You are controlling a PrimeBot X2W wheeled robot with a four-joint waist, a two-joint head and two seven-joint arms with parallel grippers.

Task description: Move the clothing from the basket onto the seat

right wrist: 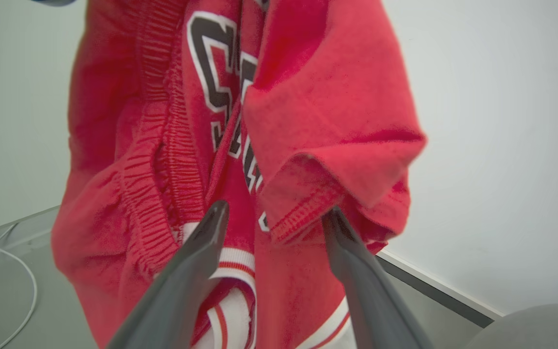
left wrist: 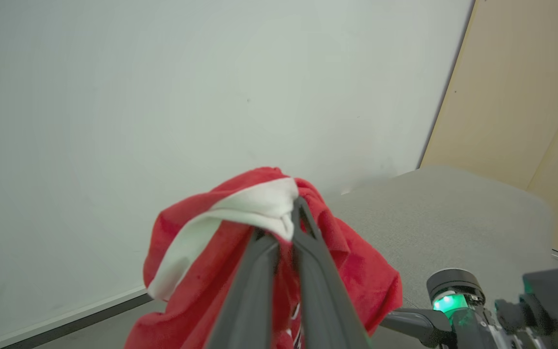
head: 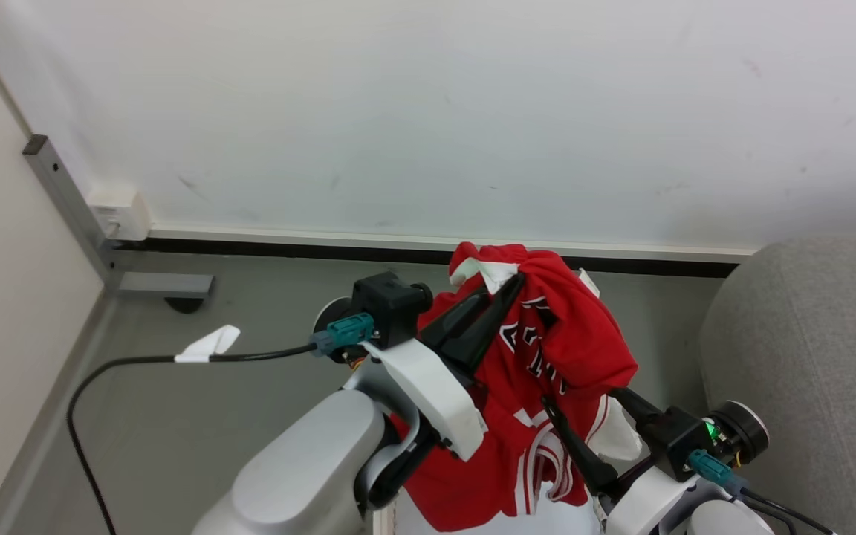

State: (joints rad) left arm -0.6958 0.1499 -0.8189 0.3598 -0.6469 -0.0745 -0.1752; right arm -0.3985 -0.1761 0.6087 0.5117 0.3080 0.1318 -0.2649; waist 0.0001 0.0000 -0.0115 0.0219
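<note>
The clothing, red with white trim and black-and-white lettering, hangs in the air from my left gripper. That gripper is shut on a bunched red and white fold at the top of the clothing. In the left wrist view my left gripper pinches the white trim. My right gripper stands open lower down, its fingertips against the hanging fabric. Seen from the right wrist, my right gripper has its jaws wide apart, with a hem of the clothing between the tips. The grey seat is at the right. The basket is hidden.
A white wall with a dark baseboard runs behind. A black cable with a white tag trails over the grey floor at the left. A grey metal post and a wall socket sit in the left corner.
</note>
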